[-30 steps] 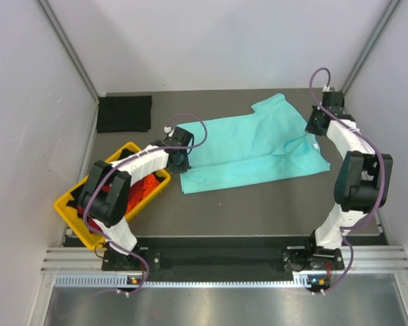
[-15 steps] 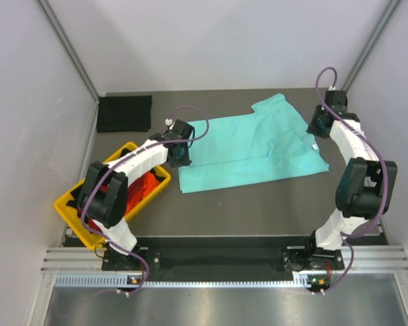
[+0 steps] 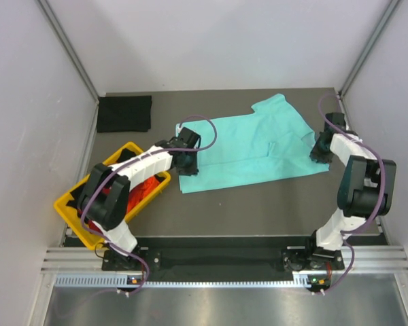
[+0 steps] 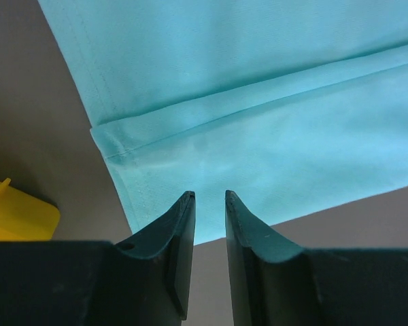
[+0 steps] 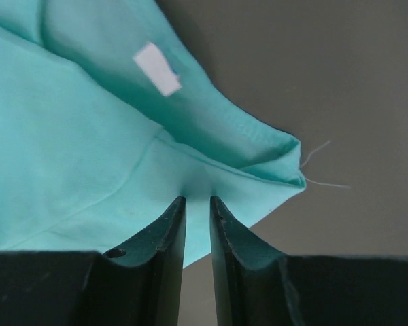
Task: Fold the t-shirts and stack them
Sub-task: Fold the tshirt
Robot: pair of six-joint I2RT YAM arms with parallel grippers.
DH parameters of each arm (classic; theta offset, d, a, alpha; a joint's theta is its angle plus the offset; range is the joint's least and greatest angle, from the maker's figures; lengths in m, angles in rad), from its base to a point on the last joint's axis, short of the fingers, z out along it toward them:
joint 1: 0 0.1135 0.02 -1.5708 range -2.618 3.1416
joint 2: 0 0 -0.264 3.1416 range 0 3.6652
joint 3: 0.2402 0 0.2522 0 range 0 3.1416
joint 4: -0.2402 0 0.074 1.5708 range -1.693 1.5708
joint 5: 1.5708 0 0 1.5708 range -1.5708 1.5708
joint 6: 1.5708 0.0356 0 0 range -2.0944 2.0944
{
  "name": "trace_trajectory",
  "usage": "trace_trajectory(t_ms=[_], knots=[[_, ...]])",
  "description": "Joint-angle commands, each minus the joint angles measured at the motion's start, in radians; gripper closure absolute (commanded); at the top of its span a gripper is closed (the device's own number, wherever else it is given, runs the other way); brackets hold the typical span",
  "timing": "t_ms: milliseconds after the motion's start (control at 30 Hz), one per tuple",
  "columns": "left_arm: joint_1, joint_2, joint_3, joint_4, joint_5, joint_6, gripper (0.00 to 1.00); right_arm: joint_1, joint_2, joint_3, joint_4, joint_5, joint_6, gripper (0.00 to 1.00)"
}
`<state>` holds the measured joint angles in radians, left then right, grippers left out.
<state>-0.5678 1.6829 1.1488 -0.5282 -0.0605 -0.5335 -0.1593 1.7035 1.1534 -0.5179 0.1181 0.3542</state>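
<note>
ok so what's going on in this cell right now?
Both arms are at the mint-teal t-shirt, lying half-folded on the table. Left end effector sits over its near-left hem corner, right end effector at the edge by the white neck label; both slightly open, no cloth visibly pinched. A folded black shirt lies far left; red cloth is in the yellow tray.

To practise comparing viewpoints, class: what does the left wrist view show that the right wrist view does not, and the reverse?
Only the left wrist view: a corner of the yellow tray and a straight fold line across the mint-teal t-shirt. Only the right wrist view: the white neck label and loose threads at a bunched corner. Both: the t-shirt on the dark table, and a tool with jaws slightly apart: the left tool and the right tool.
</note>
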Motion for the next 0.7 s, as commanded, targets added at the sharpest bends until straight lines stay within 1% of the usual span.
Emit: trace_trajectory(t_ms=[0,200,367,533,667], knots=[[0.005,0.032,-0.018,-0.001,-0.048,-0.017,0.71,-0.034,0.019,-0.046,0.021,0.051,0.035,0.78],[0.005,0.069,-0.044,-0.024,-0.110,-0.039,0.71,-0.088,-0.001,-0.133,0.035,0.092,0.051,0.79],[0.002,0.046,-0.083,-0.010,-0.116,-0.056,0.71,-0.091,-0.062,-0.178,0.036,0.115,0.077,0.79],[-0.024,0.006,-0.123,0.005,-0.131,-0.056,0.69,-0.095,-0.120,-0.245,0.056,0.115,0.100,0.78],[-0.024,0.000,-0.107,-0.021,-0.157,-0.039,0.67,-0.117,-0.119,-0.256,0.039,0.126,0.098,0.78]])
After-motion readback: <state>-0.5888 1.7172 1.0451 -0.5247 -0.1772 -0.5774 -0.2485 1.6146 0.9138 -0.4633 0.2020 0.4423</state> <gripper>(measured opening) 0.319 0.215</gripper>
